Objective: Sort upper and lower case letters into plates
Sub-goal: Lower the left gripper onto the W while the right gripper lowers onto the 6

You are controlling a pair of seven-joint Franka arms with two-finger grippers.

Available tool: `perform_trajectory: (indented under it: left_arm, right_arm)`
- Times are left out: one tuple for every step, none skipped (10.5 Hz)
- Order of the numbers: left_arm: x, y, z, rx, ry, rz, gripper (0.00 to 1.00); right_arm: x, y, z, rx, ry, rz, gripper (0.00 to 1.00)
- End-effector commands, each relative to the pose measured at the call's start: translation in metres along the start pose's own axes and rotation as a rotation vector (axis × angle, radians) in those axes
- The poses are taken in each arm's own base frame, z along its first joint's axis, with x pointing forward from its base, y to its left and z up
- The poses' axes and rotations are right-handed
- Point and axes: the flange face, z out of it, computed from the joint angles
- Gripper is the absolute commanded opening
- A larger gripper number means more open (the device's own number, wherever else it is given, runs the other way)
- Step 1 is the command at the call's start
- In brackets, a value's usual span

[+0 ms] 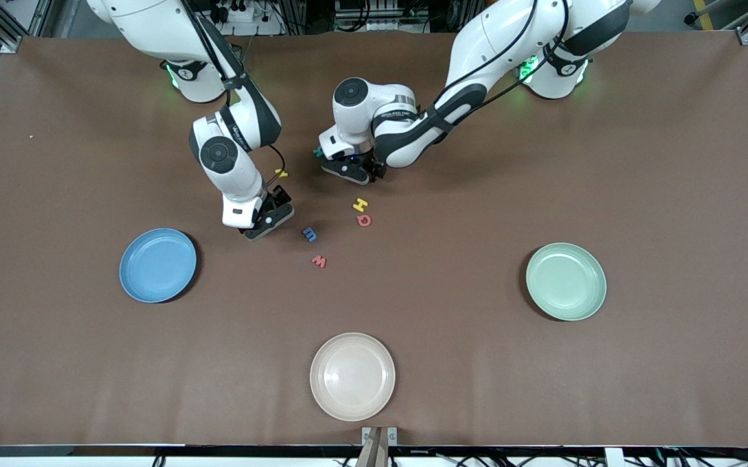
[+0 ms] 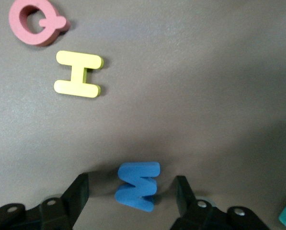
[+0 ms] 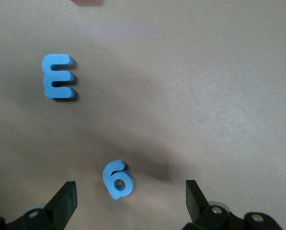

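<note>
left gripper [image 2: 133, 194]: low at the table, fingers apart either side of a blue letter [image 2: 138, 186], not touching it
right gripper [image 3: 131, 201]: wide open, low over a small blue letter [image 3: 118, 179]
other letters: yellow H [image 1: 360, 205] just beside red Q [image 1: 363, 220]; blue m [image 1: 310, 234] and red w [image 1: 319, 261] nearer the front camera
plates: blue plate [image 1: 157, 265] toward the right arm's end, green plate [image 1: 566, 281] toward the left arm's end
cream plate [image 1: 352, 376]: nearest the front camera
</note>
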Motion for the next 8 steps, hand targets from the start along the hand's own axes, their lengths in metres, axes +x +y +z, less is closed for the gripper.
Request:
perform_trajectory:
  left_arm:
    - [0.0, 0.005, 0.006, 0.001, 0.034, -0.012, 0.69]
    - [0.001, 0.004, 0.006, 0.001, 0.034, -0.014, 0.48]
    - [0.002, 0.004, 0.005, 0.001, 0.035, -0.017, 0.22]
    - [0.004, 0.0, 0.004, 0.003, 0.038, -0.029, 0.0]
    - [0.01, -0.009, 0.002, 0.01, 0.039, -0.054, 0.0]
    - [0.018, -0.032, -0.004, 0.031, 0.039, -0.084, 0.0]
    - [0.023, -0.058, -0.014, 0.053, 0.049, -0.107, 0.0]
    - [0.03, -0.085, -0.03, 0.071, 0.068, -0.138, 0.0]
  right_arm:
    - [-0.002, -0.025, 0.005, 0.003, 0.002, 0.026, 1.0]
    - [0.0, -0.031, 0.011, -0.002, 0.017, 0.027, 1.0]
    - [-0.001, -0.031, 0.02, -0.006, 0.016, 0.029, 1.0]
    - [-0.001, -0.03, 0.023, -0.007, 0.021, 0.031, 1.0]
    - [-0.001, -0.03, 0.023, -0.007, 0.021, 0.031, 1.0]
    - [-0.002, -0.027, 0.024, -0.008, 0.018, 0.037, 1.0]
    - [-0.002, -0.024, 0.024, -0.008, 0.018, 0.041, 1.0]
    - [-0.003, -0.023, 0.025, -0.007, 0.015, 0.043, 1.0]
